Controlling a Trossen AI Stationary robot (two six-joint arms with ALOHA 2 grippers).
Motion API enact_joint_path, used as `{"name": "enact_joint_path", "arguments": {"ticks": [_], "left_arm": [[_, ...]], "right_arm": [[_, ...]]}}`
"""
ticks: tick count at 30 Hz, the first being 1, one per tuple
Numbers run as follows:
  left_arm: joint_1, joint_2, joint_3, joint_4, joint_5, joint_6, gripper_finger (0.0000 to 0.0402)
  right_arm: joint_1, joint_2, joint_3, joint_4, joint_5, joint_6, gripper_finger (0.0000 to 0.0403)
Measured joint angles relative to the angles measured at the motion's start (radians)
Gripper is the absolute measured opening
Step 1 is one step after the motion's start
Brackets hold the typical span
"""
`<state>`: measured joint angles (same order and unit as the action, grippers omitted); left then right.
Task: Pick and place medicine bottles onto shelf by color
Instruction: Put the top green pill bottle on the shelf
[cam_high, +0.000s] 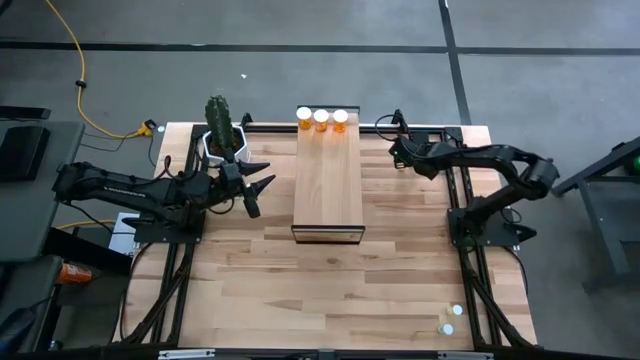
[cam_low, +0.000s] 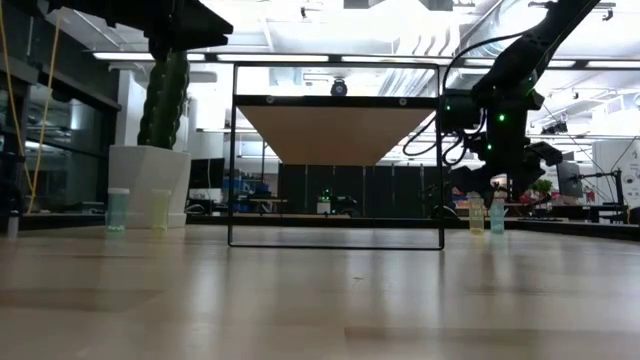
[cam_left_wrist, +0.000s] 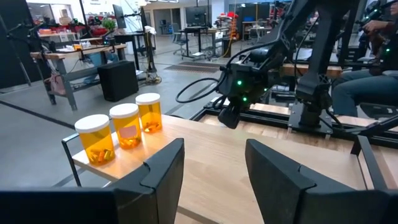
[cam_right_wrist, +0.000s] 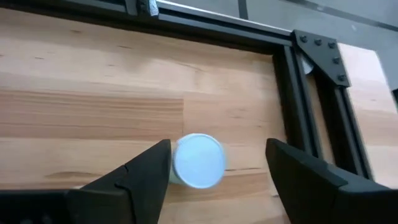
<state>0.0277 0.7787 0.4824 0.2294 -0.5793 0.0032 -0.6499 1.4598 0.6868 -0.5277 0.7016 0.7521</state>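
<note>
Three orange bottles with white caps (cam_high: 321, 119) stand in a row on the far end of the light-wood shelf (cam_high: 328, 190); they also show in the left wrist view (cam_left_wrist: 124, 127). My right gripper (cam_right_wrist: 217, 168) is open and points down at the table's far right, its fingers on either side of a white-capped bottle (cam_right_wrist: 198, 160) that stands on the table, with no plain touch. In the low view two pale bottles (cam_low: 486, 213) stand under it. Two more pale bottles (cam_low: 138, 210) stand by the cactus pot. My left gripper (cam_high: 258, 188) is open and empty, left of the shelf.
A white pot with a cactus (cam_high: 224, 140) stands at the far left, just behind my left gripper. Two small white-capped bottles (cam_high: 452, 320) stand near the table's near right corner. Dark frame rails (cam_right_wrist: 311, 112) run along the table's edges.
</note>
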Motion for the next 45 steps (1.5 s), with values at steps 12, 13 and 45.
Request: {"name": "enact_joint_path", "arguments": {"ticks": [12, 13, 45], "left_arm": [[0.0, 0.0, 0.0, 0.0, 0.0, 0.0, 0.0163], [0.0, 0.0, 0.0, 0.0, 0.0, 0.0, 0.0163], [0.0, 0.0, -0.001, 0.008, 0.0, 0.008, 0.0163]], "right_arm": [[-0.012, 0.019, 0.0, 0.034, -0.014, -0.019, 0.016], [-0.012, 0.019, 0.0, 0.034, -0.014, -0.019, 0.015], [0.366, -0.194, 0.4, 0.04, -0.111, -0.511, 0.0108]]}}
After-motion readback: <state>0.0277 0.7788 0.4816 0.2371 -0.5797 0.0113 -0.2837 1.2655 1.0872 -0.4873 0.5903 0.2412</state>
